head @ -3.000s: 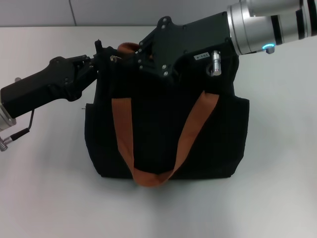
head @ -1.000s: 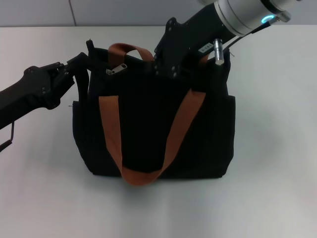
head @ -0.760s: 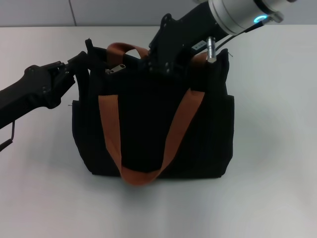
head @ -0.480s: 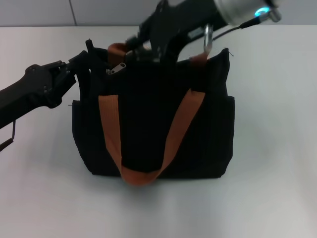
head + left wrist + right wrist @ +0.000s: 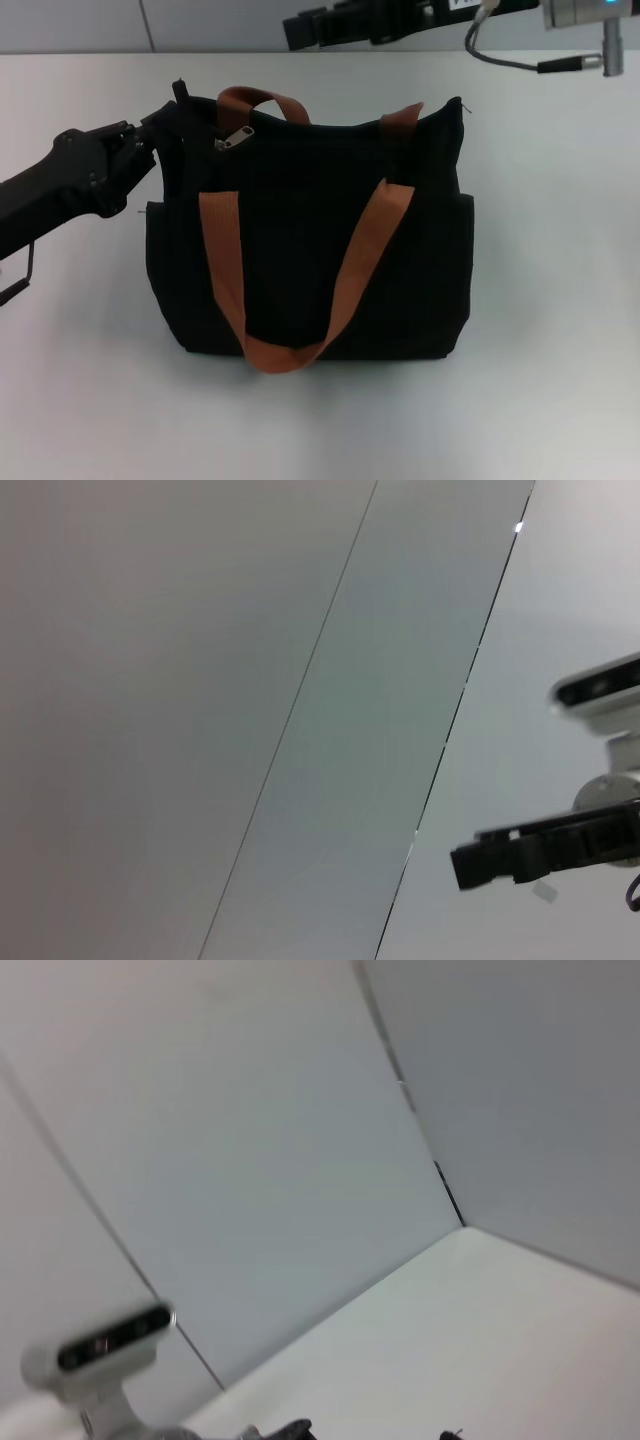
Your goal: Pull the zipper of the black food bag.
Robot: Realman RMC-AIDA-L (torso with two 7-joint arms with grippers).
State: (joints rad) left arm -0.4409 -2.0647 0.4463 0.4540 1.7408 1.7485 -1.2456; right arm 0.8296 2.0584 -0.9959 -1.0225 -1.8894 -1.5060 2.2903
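Note:
The black food bag (image 5: 310, 250) stands upright on the white table, its two rust-orange handles hanging down the front and arching over the top. The silver zipper (image 5: 235, 138) pull lies at the left end of the bag's upper edge, with nothing holding it. My left gripper (image 5: 172, 118) comes in from the left and is clamped on the bag's upper left corner. My right gripper (image 5: 300, 24) hangs high behind the bag, apart from it, and also shows far off in the left wrist view (image 5: 465, 865).
White table (image 5: 560, 330) surrounds the bag, with a grey wall behind it. A cable and connector (image 5: 612, 45) hang from my right arm at the top right. The right wrist view shows wall, table and my head camera (image 5: 100, 1350).
My right gripper has lifted off the bag's top and moved up and back. Over the last second the bag, the zipper pull and my left gripper have stayed put.

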